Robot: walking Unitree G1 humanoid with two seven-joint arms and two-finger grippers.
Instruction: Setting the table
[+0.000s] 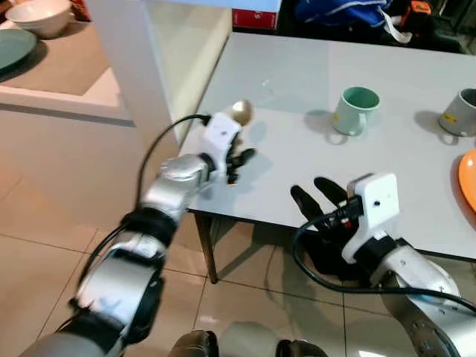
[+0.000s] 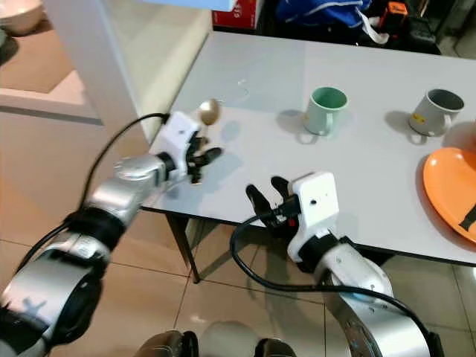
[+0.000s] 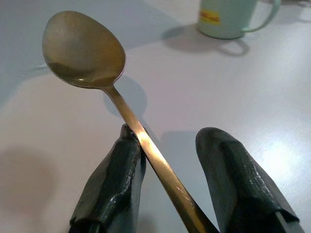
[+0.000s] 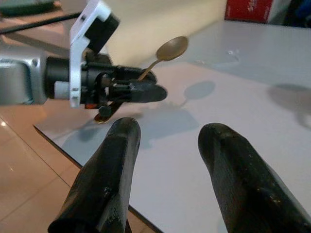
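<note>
On the white worktop (image 2: 372, 134) a mint-green mug (image 2: 325, 109) and a grey mug (image 2: 432, 111) stand upright, insides visible; an orange plate (image 2: 450, 187) sits at the right edge. The left gripper (image 2: 201, 160) pinches a brass-coloured spoon (image 3: 116, 102), bowl raised above the near-left corner. The right gripper (image 2: 266, 195) hovers open, holding nothing.
</note>
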